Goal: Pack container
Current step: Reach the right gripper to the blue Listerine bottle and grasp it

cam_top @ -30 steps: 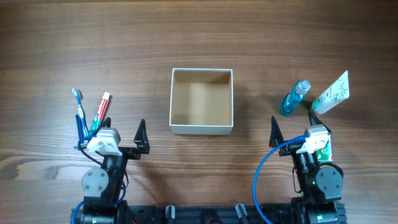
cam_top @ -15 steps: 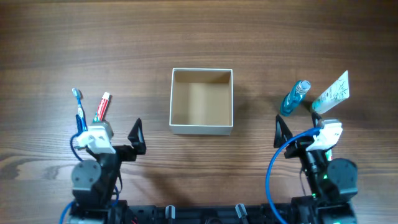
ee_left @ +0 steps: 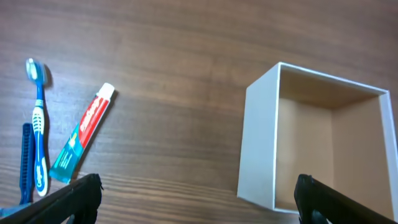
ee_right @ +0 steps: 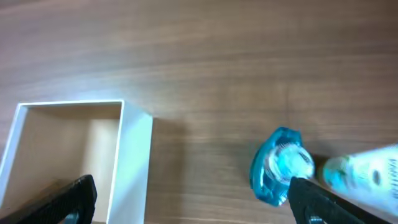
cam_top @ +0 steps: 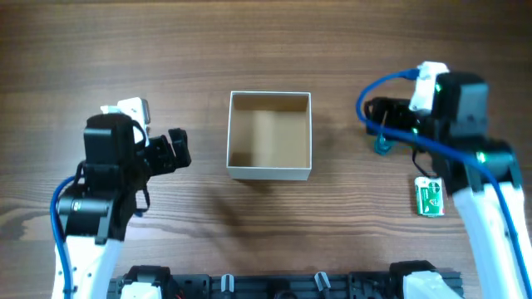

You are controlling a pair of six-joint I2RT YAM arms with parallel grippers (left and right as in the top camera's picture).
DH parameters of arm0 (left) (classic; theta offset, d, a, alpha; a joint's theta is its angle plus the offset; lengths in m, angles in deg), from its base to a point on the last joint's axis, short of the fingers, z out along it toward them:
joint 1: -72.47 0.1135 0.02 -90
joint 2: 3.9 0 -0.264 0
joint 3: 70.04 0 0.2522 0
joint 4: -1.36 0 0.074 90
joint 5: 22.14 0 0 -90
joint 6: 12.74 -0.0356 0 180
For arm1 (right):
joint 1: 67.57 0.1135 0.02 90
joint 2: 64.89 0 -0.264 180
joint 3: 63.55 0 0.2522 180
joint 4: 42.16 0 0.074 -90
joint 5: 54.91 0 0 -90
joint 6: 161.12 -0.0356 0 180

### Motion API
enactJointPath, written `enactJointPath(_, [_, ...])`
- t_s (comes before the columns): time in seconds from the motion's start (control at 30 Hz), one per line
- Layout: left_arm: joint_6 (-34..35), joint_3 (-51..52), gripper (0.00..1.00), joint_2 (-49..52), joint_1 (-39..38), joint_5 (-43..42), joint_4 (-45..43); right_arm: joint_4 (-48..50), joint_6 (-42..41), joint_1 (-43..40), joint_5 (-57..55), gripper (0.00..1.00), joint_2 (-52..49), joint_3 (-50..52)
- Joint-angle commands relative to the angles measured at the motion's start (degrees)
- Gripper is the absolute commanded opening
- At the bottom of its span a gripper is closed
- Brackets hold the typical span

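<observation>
The container (cam_top: 269, 172) is a small square white box with a tan inside, open and empty, at the table's middle. It also shows in the left wrist view (ee_left: 260, 146) and the right wrist view (ee_right: 135, 160). My left gripper (cam_top: 178, 150) is open and empty, raised left of the box (ee_left: 196, 206). A blue toothbrush (ee_left: 38, 127) and a red-and-teal toothpaste tube (ee_left: 81, 142) lie further left. My right gripper (cam_top: 376, 116) is open and empty, raised right of the box (ee_right: 193, 205). Below it stand a blue bottle (ee_right: 281, 167) and a white tube (ee_right: 368, 175).
A dark blue flat item (ee_left: 25, 163) lies beside the toothbrush. A small green packet (cam_top: 430, 198) lies on the wood at the front right. In the overhead view the arms hide the toothbrush, the toothpaste and the white tube; only the bottle's base (cam_top: 382, 147) shows.
Both arms have lifted from their low rest near the front edge and swung forward. The left now covers the toothbrush and toothpaste, the right covers the bottle and tube. No object has moved.
</observation>
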Motion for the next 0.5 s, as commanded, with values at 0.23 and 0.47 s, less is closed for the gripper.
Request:
enactJointPath(0.23, [0.11, -1.66, 1.00, 1.05, -0.31, 0.55, 0.39, 0.22, -11.32, -5.97, -9.31, 0.98, -3.45, -2.03])
enactJointPath(0.47, [0.13, -1.66, 1.00, 1.05, -0.31, 0.55, 0.39, -2.43, -14.51, -6.25, -9.31, 0.98, -8.41, -0.66])
